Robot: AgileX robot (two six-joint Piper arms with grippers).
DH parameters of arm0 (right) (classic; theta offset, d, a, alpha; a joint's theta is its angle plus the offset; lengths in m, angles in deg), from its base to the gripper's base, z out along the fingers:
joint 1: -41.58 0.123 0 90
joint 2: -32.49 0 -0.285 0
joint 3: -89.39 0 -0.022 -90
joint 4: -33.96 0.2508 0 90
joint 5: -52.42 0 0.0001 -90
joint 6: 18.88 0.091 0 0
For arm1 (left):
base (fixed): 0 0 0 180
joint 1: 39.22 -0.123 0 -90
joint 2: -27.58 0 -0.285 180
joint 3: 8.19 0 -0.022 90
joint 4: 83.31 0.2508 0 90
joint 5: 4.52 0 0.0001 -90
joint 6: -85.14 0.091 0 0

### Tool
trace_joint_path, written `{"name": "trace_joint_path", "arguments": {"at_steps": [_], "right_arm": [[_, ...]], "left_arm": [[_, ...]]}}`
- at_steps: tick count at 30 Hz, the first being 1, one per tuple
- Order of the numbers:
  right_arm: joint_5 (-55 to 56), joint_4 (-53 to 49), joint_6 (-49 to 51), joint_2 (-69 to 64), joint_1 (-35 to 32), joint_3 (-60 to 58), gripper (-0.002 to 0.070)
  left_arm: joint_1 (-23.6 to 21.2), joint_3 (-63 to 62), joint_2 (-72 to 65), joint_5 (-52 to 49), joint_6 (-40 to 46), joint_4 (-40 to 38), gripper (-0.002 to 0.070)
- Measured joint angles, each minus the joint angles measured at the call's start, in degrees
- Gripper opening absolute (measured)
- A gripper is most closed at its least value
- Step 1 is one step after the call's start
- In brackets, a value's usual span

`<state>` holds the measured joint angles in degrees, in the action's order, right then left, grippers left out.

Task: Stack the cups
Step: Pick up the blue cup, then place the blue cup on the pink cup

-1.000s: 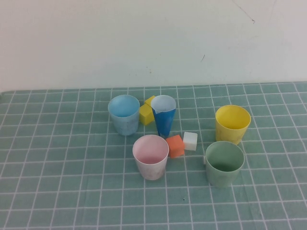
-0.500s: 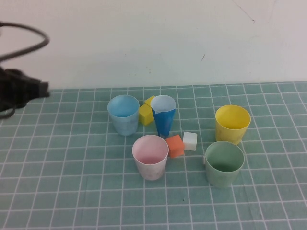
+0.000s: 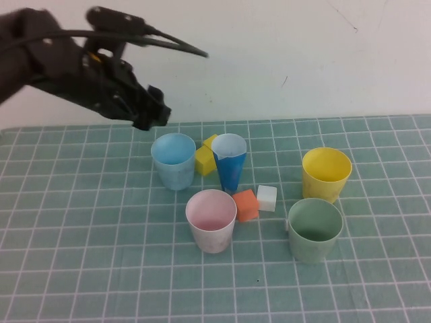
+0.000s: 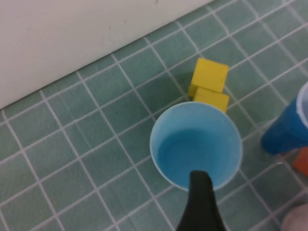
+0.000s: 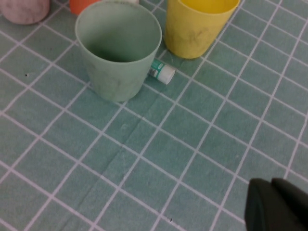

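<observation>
A green mat with a white grid covers the table. Behind it rises a plain off-white wall bearing a few faint marks.

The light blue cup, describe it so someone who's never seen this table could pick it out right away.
On the green grid mat, look to the far left of the cup cluster, below the left hand. The light blue cup stands upright and empty beside yellow cubes, paler and wider than the dark blue cup next to it.
</observation>
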<state>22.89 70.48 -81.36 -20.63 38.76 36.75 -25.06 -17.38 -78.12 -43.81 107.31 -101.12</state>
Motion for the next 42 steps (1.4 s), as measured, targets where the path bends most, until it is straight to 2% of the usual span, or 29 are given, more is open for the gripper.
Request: {"name": "trace_joint_path", "arguments": {"at_steps": [5,13,16,18,22,24,30,36,39,42], "right_arm": [[0.0,0.3,0.0,0.0,0.0,-0.5,-0.0002],[1.1,0.4,-0.6,0.0,0.0,-1.4,-0.0003],[1.1,0.5,-0.8,0.0,0.0,-1.5,-0.0002],[1.1,0.6,-0.8,0.0,0.0,-1.5,-0.0002],[1.5,1.1,-1.0,0.0,0.0,-1.5,-0.0003],[1.6,1.2,-1.1,0.0,0.0,-1.5,-0.0002],[1.6,1.5,-1.1,0.0,0.0,-1.5,-0.0003],[1.7,1.9,-1.1,0.0,0.0,-1.5,-0.0002],[1.7,2.7,-1.1,0.0,0.0,-1.5,-0.0002],[1.7,3.2,-1.2,0.0,0.0,-1.5,-0.0003]], "left_arm": [[1.0,-4.5,-9.3,1.0,-4.2,5.4,0.0472],[1.1,-7.6,-20.4,5.4,-13.7,9.1,0.047],[1.1,-8.0,-22.2,5.5,-15.9,10.8,0.0405],[1.1,-8.2,-22.8,5.2,-16.4,11.2,0.0326],[1.1,-8.6,-23.0,4.0,-16.7,11.5,0.0097],[1.1,-9.7,-23.0,1.9,-16.1,12.0,0.0041],[0.9,-18.2,-21.4,-11.4,-13.1,12.2,0.0014],[1.3,-23.4,-14.0,-28.6,-9.3,6.9,0.0013],[3.5,-22.6,-10.7,-30.7,-8.6,6.0,0.0013],[7.5,-19.9,-8.4,-31.2,-8.6,7.9,0.0013]]}}
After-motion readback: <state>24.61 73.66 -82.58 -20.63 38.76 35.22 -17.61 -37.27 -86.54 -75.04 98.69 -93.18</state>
